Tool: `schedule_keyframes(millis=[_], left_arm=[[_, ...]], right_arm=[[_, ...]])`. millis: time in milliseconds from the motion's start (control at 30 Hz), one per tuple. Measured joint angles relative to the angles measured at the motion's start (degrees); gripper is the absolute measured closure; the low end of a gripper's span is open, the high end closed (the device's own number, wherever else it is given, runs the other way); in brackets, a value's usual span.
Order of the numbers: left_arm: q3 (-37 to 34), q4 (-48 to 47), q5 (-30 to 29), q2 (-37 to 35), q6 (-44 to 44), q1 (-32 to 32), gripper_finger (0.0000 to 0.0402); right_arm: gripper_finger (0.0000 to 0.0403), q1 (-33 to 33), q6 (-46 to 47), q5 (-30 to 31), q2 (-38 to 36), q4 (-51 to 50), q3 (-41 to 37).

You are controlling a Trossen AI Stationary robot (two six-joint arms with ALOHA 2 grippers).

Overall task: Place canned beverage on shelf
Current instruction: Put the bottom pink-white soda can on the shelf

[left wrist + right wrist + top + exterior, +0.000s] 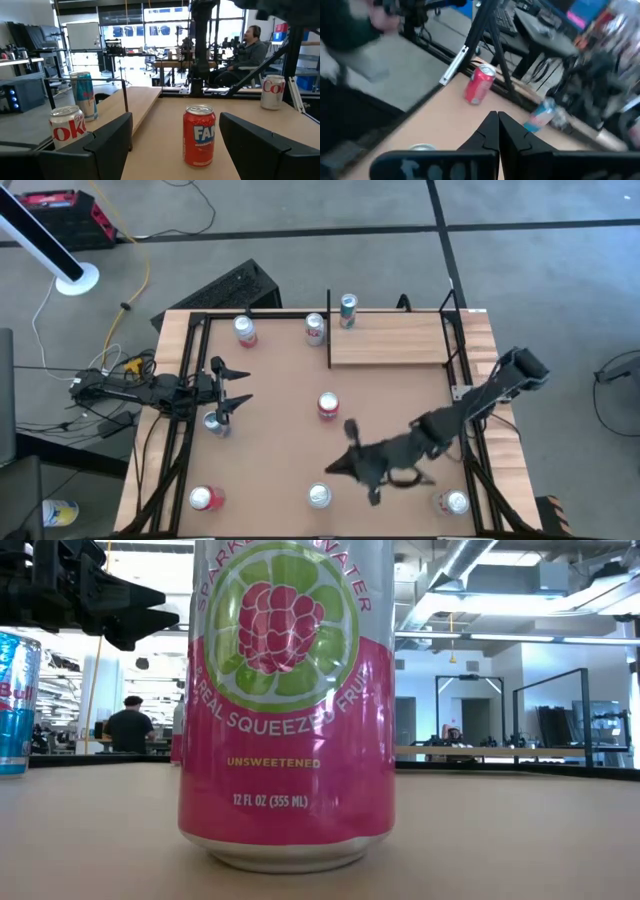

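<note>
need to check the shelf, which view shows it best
The high view: the whole shelf from above, one can at its back edge. The left wrist view shows one end; low view only a distant strip.

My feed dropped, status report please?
Left gripper open, empty, left side. Right gripper shut, empty, near front. One can beside shelf. Nothing blocking.

Glossy metal can (285, 700), pale wood-plank shelf (388, 340)
</note>
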Motion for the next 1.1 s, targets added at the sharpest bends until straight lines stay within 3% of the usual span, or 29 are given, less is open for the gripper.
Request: schedule_keyframes(millis=[100, 300, 467, 700, 1100], left_arm=[[0.01, -0.33, -0.01, 0.00, -0.01, 0.01, 0.0118], [0.01, -0.66, -0.01, 0.00, 0.17, 0.02, 0.0118], [0.01, -0.67, -0.02, 0.00, 0.17, 0.01, 0.0118], [0.01, -0.62, -0.03, 0.00, 0.18, -0.01, 0.0118], [0.01, -0.64, -0.03, 0.00, 0.19, 0.00, 0.0118]], right_arm=[[0.0377, 0.84, -5.67, 1.65, 4.62, -1.11, 4.86], [0.0350, -0.94, -0.92, 2.53, 8.46, -8.13, 12.31], [0.0333, -3.01, 4.43, -1.55, 8.48, -10.42, 12.74], [0.0303, -3.51, 6.66, -1.68, 8.48, -12.35, 12.69], [0.0181, -5.38, 10.43, -1.67, 8.48, -16.42, 12.65]])
